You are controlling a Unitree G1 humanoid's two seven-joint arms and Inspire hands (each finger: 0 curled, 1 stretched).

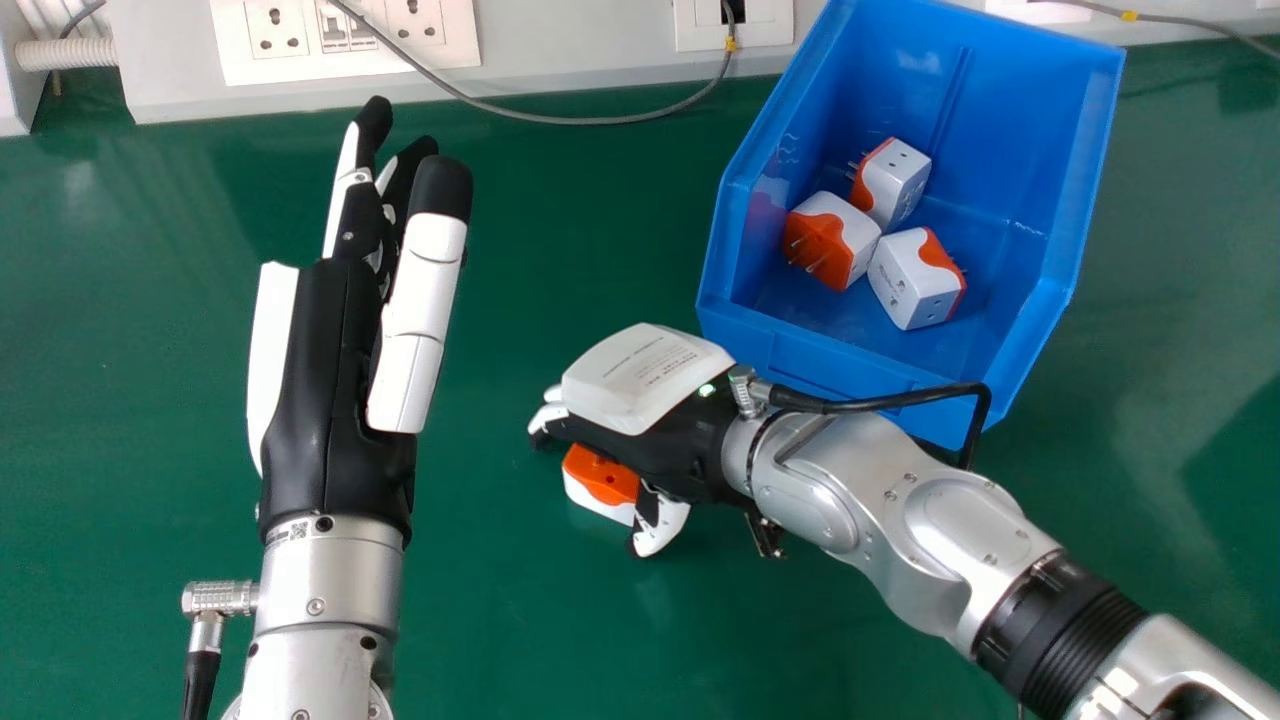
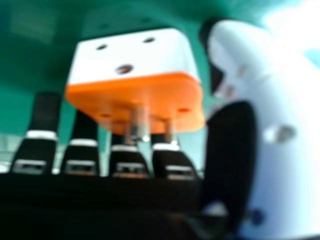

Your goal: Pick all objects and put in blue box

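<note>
Right hand (image 1: 690,440): open, fingers relaxed
Loose adapter (image 1: 605,478): between its fingers and thumb
Blue box (image 1: 1020,130): just ahead of that hand, rightward
Box contents: three adapters (image 1: 900,180), clustered
Left hand (image 1: 330,400): leftward, fingers straight

The head view's edge cuts off the blue box (image 1: 850,368) at one o'clock, the right arm (image 1: 935,540) at four and the left arm (image 1: 325,590) at seven. The right hand (image 1: 690,440) hides part of an adapter (image 1: 598,476) (its twelve o'clock side).
</note>
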